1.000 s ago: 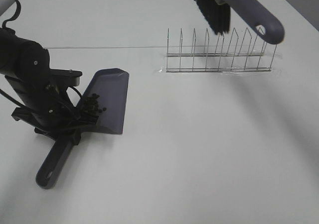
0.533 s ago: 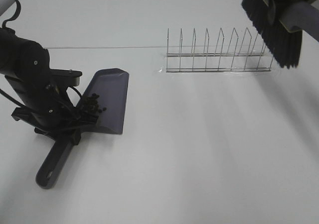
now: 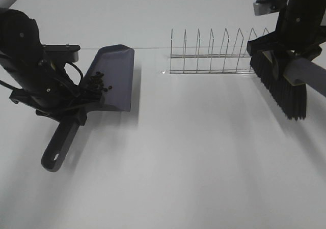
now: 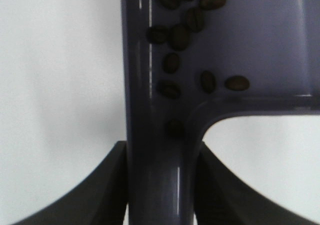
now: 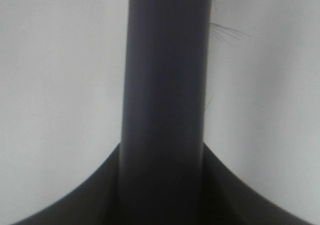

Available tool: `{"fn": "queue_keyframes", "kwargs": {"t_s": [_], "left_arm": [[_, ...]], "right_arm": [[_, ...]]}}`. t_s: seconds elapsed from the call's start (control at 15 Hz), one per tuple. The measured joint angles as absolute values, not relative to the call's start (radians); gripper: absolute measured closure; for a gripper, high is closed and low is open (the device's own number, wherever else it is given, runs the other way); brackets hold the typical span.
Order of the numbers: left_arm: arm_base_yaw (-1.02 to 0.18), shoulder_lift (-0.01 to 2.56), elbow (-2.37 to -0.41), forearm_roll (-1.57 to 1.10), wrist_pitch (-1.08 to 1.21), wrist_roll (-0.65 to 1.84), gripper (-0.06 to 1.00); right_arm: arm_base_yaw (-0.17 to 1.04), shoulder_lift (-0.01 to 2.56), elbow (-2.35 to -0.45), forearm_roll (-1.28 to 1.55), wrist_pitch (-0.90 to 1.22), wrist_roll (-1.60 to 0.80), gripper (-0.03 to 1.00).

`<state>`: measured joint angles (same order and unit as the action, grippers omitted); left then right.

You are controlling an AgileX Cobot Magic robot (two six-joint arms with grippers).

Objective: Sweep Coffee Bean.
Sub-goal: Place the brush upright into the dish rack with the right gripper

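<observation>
A dark purple-grey dustpan [image 3: 118, 71] is at the left, and my left gripper [image 3: 60, 109] is shut on its handle [image 3: 57, 148]. The coffee beans [image 3: 98, 84] lie in a loose cluster in the pan near the handle end. In the left wrist view the beans [image 4: 172, 35] sit on the pan just past the handle [image 4: 160, 170], which is clamped between the fingers [image 4: 100, 190]. At the right, my right gripper [image 3: 294, 48] is shut on the grey handle [image 3: 309, 77] of a brush whose black bristles [image 3: 282, 89] hang over the table. The right wrist view shows only this handle [image 5: 165, 85].
A wire dish rack [image 3: 219, 53] stands at the back centre-right, its right end just behind the brush. The white table [image 3: 193, 158] extends to the front. A thin seam line crosses the table behind the dustpan.
The brush has swung from the back centre to the right and come down beside the rack's right end. The dustpan with the beans has moved toward the back with my left gripper.
</observation>
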<state>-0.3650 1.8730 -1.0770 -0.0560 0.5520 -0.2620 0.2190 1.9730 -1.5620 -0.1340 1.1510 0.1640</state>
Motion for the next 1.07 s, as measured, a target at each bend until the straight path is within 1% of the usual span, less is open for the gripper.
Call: {"fn": "queue_keyframes", "kwargs": {"t_s": [0.2, 0.6, 0.73, 1.07], "left_arm": [[-0.366, 1.870, -1.077, -0.059, 0.556, -0.262, 0.58], [-0.366, 1.870, -1.077, -0.059, 0.556, -0.254, 0.58], [-0.366, 1.870, -1.077, -0.059, 0.556, -0.241, 0.58], [-0.366, 1.870, -1.077, -0.059, 0.556, -0.234, 0.58]], "right_arm": [[0.219, 2.065, -1.613, -0.134, 1.148, 0.164, 0.61], [0.218, 2.163, -1.789, -0.144, 1.163, 0.164, 0.61], [0.218, 2.219, -1.891, -0.147, 1.200, 0.164, 0.61], [0.218, 2.284, -1.976, -0.170, 1.205, 0.164, 0.61]]}}
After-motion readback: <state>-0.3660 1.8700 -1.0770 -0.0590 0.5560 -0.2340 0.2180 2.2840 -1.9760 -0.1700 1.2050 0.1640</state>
